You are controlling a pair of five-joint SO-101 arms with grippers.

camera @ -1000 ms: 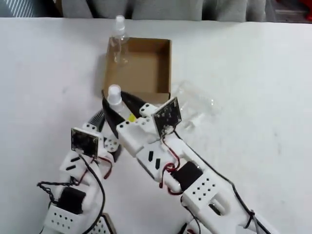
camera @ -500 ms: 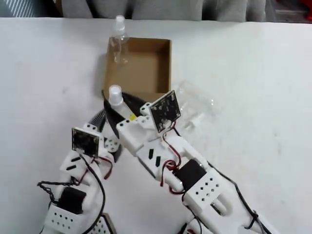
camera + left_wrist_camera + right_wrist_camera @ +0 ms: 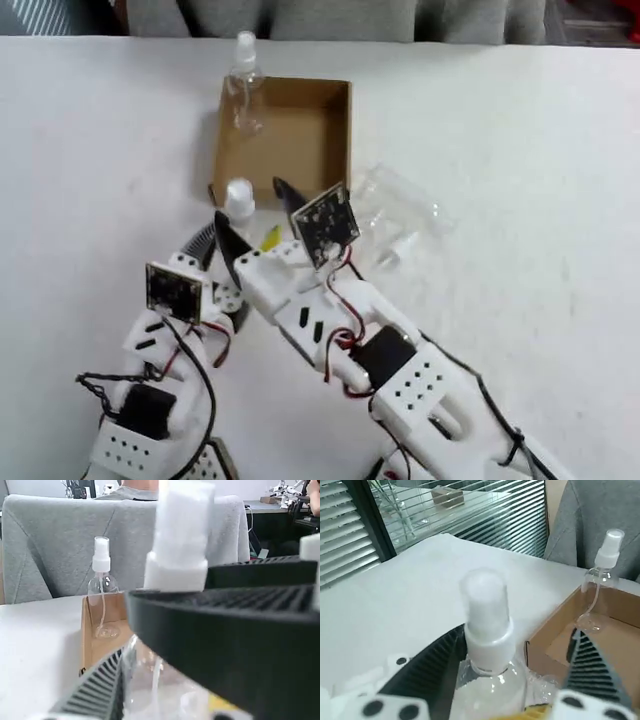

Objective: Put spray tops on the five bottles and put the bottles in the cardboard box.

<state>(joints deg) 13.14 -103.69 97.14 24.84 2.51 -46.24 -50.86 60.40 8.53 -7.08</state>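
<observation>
From above, we lose the body of the near bottle [image 3: 491, 682] under the arms, bar its spray top [image 3: 238, 194]. At four o'clock from the cardboard box [image 3: 295, 150], loose clear bottles [image 3: 405, 212] blur together; we cannot count them.

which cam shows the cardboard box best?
High view. The cardboard box shows whole from above: open top, all four walls, bare floor, and one capped bottle standing in a far corner. The left wrist view gives one outer wall plus that bottle. The right wrist view gives a near corner, partly hidden.
</observation>
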